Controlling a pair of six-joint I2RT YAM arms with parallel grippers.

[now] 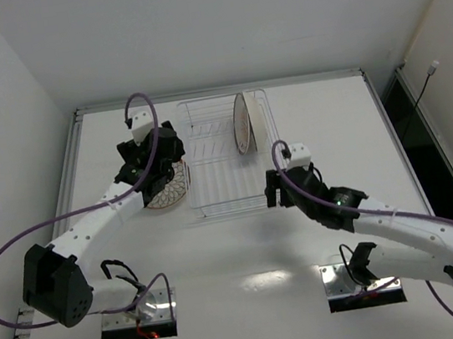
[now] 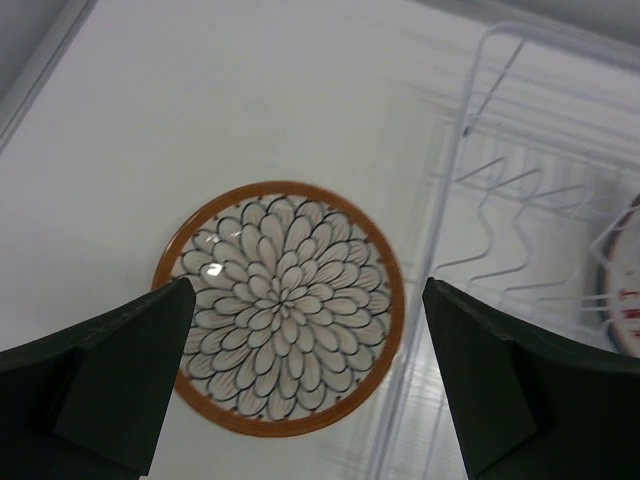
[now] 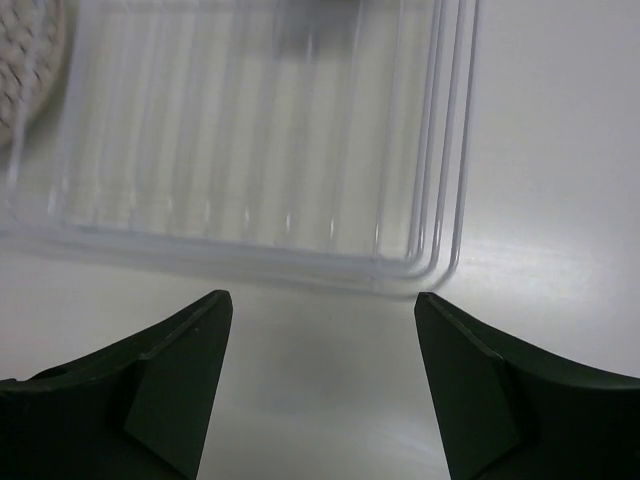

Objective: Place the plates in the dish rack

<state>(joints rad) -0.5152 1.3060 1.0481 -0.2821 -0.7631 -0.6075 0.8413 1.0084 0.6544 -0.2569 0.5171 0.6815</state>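
Wide-open and empty, the left claw (image 2: 308,295) is hovering over a brown-rimmed plate (image 2: 280,310) lying flat just left of the rack (image 2: 500,180), toward the far edge of the bench (image 1: 249,267); the right claw (image 3: 322,305) is gaping empty.

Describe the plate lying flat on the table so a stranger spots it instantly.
Start at the wire dish rack. Beside its left side one plate lies flat, with an orange-brown rim around white petals. Another plate stands on edge inside the rack.

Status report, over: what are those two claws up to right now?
Left gripper open, hovering above brown-rimmed plate flat beside dish rack. Right gripper open, empty, at rack's near edge. Nothing blocking.
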